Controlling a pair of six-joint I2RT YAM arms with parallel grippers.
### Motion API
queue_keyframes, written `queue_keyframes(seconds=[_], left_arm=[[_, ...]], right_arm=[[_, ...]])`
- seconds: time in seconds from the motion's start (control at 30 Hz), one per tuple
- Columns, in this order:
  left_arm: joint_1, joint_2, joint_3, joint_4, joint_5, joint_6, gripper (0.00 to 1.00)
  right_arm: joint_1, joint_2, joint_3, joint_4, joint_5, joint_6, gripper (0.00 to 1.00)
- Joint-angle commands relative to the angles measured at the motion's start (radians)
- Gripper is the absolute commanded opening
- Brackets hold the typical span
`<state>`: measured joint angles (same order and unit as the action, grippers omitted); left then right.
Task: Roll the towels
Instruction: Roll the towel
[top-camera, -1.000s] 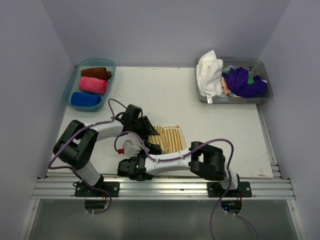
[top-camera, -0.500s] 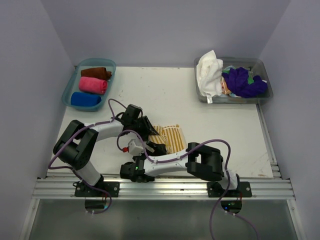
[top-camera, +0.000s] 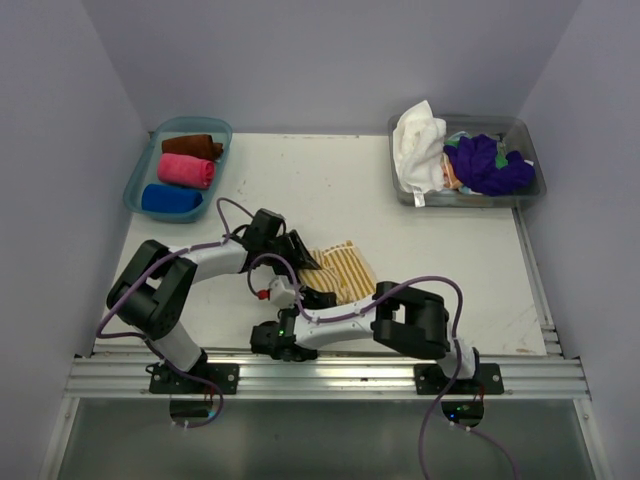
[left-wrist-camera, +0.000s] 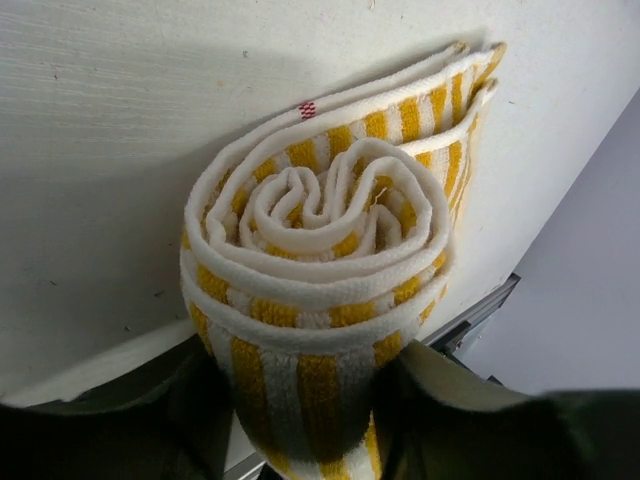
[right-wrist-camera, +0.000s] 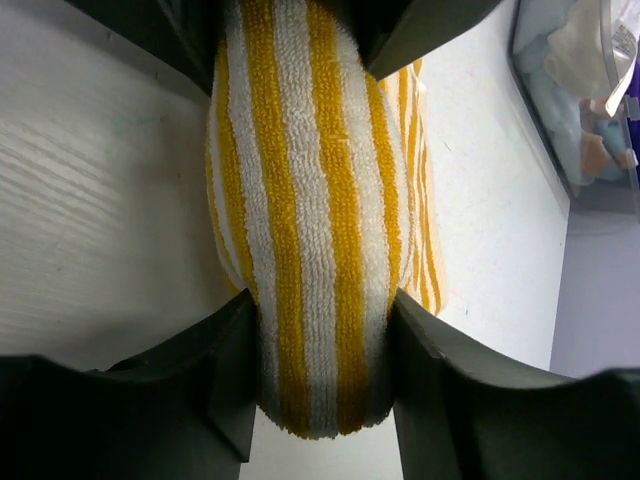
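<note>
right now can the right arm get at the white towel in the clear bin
Probably not yet: the right gripper is clamped around the yellow striped towel roll, reaching leftward, well away from the white towel.

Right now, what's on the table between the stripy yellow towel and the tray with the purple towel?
Nothing. In the top view, the stretch of white table between the stripy yellow towel and the tray is bare.

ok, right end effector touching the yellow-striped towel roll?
Touching. Right wrist view: fingers of the right end effector press both sides of the yellow-striped cloth towel roll.
</note>
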<state>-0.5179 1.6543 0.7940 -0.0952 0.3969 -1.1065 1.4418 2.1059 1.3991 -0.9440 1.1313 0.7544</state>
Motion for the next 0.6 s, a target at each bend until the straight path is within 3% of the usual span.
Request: queue_keyframes(seconds=[0.0,0.03,0.13,0.23,0.57], left_arm=[[-0.004,0.001,-0.013,-0.044,-0.024,0.017,0.59],[-0.005,-0.001,-0.010,-0.047,-0.026,0.016,0.71],[-0.004,-0.017,-0.004,-0.051,-0.024,0.017,0.86],[-0.004,-0.042,0.008,-0.060,-0.021,0.022,0.94],[0.005,-0.117,0.085,-0.112,-0.018,0.051,1.00]], right_arm=[[-0.029,-0.098,-0.083,0.086,-0.030,0.004,0.46],[-0.034,-0.133,-0.112,0.196,-0.062,-0.028,0.42],[-0.052,-0.248,-0.215,0.347,-0.148,-0.101,0.41],[-0.087,-0.348,-0.305,0.463,-0.240,-0.116,0.40],[-0.268,-0.629,-0.606,0.787,-0.640,-0.139,0.38]])
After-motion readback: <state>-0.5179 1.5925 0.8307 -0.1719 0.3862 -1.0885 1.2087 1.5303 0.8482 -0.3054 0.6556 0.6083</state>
